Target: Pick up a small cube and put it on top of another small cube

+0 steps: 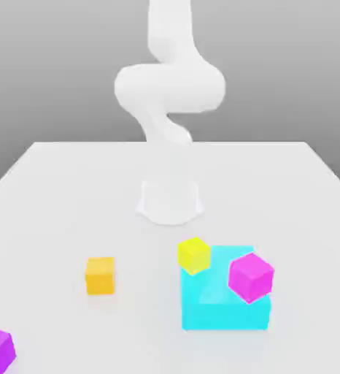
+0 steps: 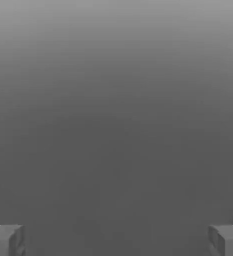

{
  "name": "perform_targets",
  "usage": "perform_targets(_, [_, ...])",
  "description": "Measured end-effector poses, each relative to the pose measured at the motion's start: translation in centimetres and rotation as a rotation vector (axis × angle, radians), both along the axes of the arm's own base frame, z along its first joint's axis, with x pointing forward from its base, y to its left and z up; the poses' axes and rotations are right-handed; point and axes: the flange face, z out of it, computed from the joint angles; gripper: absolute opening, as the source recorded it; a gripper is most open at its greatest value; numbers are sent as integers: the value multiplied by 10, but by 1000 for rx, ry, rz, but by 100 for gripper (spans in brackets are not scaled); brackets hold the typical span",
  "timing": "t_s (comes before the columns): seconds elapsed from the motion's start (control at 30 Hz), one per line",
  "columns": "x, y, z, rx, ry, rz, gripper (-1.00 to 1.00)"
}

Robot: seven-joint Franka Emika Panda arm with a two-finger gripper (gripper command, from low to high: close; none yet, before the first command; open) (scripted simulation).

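Two grey fingertips sit closest to the hand view's lens, spread wide apart with nothing between them, so the gripper is open and empty. Out on the table, the orange cube lies alone, while a yellow cube and magenta cube crowd the large cyan block. Nothing is grasped or stacked; I judge the whole task remains

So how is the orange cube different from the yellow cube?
The orange cube sits flat and alone on the table; the yellow cube is tilted, at the corner of the big cyan block. Orange is darker, yellow brighter. Both are small cubes.
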Motion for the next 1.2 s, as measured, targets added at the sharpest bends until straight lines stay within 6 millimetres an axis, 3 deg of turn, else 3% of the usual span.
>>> perform_targets(0.27, [85,-67,-103,246,184,-370,0])
perform_targets(0.53, [131,-142,-228,440,340,-781,0])
perform_targets(0.67, [134,-188,-296,520,403,-1015,0])
perform_targets(0.77, [133,-211,-348,565,448,-1177,0])
perform_targets(0.97, [110,-259,-455,628,521,-1523,0])
perform_targets(1.13, [100,-272,-535,637,536,-1623,0])
perform_targets(1.17, [100,-272,-545,638,536,-1624,-100])
perform_targets(1.2, [100,-272,-545,638,536,-1624,-100])
